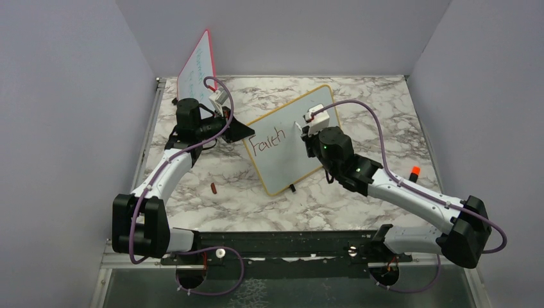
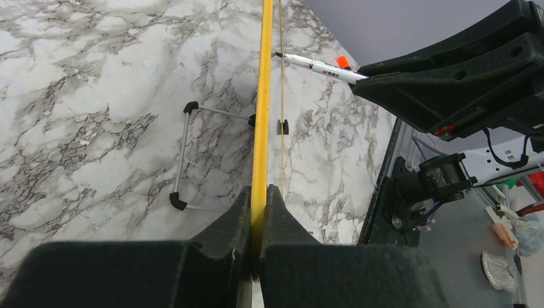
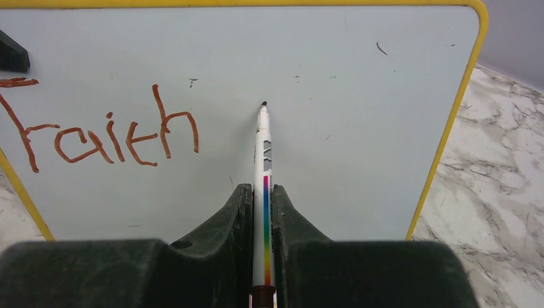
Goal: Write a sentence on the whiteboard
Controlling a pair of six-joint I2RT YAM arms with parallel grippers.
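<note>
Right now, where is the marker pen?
The marker is clamped between the right arm's fingers, its tip at the whiteboard just right of the word "Faith", near the middle of the overhead view.

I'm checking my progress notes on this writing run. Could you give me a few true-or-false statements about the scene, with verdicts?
1. The left gripper is shut on the whiteboard at its yellow frame. True.
2. The right gripper is empty. False: it is shut on a marker.
3. Three words are written on the board. False: the sentence is only "Faith" so far.
4. The marker's tip sits past the end of that word. True.
</note>
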